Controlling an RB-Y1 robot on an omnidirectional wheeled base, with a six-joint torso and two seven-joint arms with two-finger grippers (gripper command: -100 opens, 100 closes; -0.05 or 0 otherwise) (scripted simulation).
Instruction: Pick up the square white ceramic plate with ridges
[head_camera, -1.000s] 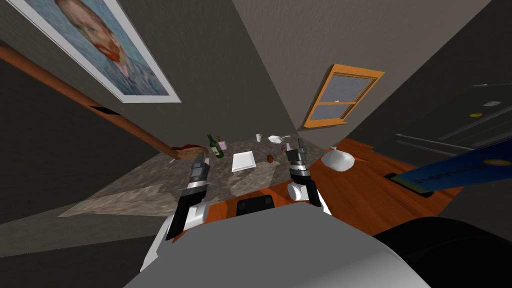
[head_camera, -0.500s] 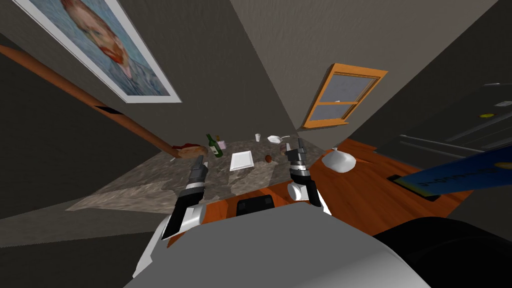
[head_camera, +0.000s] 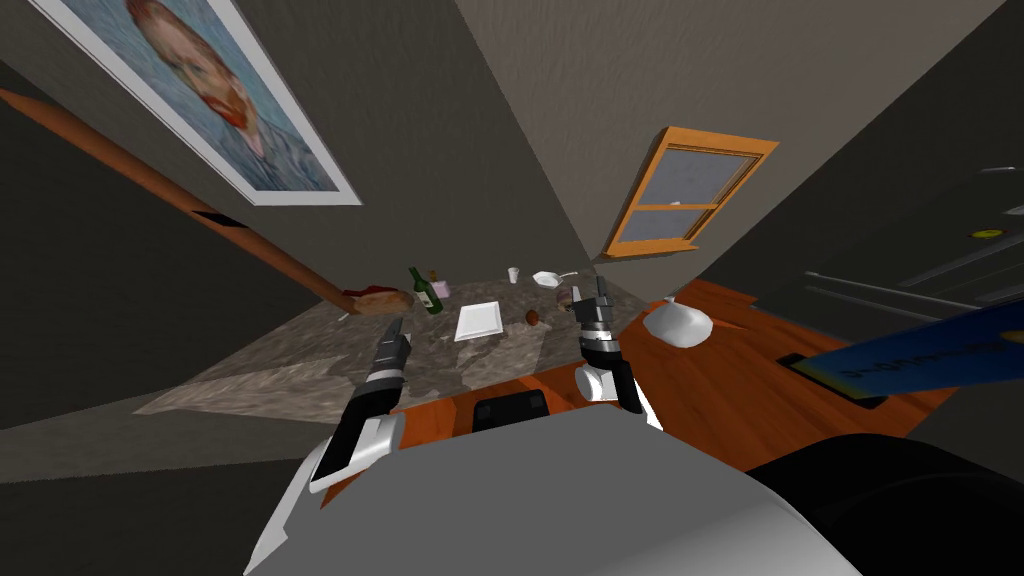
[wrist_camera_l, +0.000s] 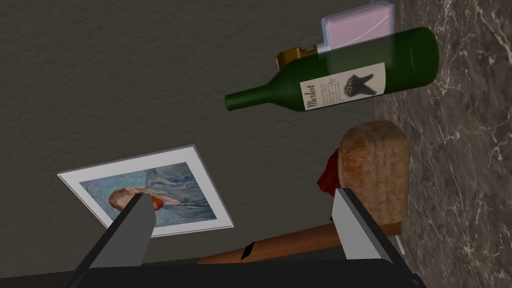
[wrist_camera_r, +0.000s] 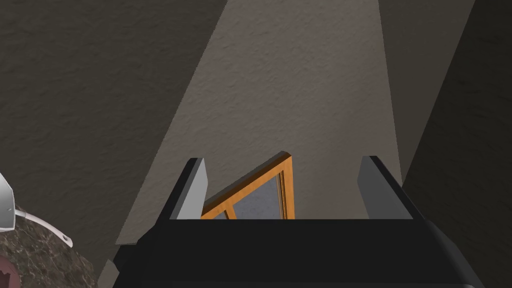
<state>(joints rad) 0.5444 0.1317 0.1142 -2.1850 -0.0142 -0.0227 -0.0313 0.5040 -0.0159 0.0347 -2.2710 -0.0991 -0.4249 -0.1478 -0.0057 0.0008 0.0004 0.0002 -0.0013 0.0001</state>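
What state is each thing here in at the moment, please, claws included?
square white plate: lying flat on the marble counter, untouched.
green bottle: standing upright on the counter.
left claw: open, empty, apart from the plate.
right claw: open, empty.
window: shut.

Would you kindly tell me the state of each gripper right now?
Left gripper: open, holding nothing.
Right gripper: open, holding nothing.

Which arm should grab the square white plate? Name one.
Left, probably: the open left gripper sits nearer the square white plate; the open right gripper stands farther, past a small brown round object.
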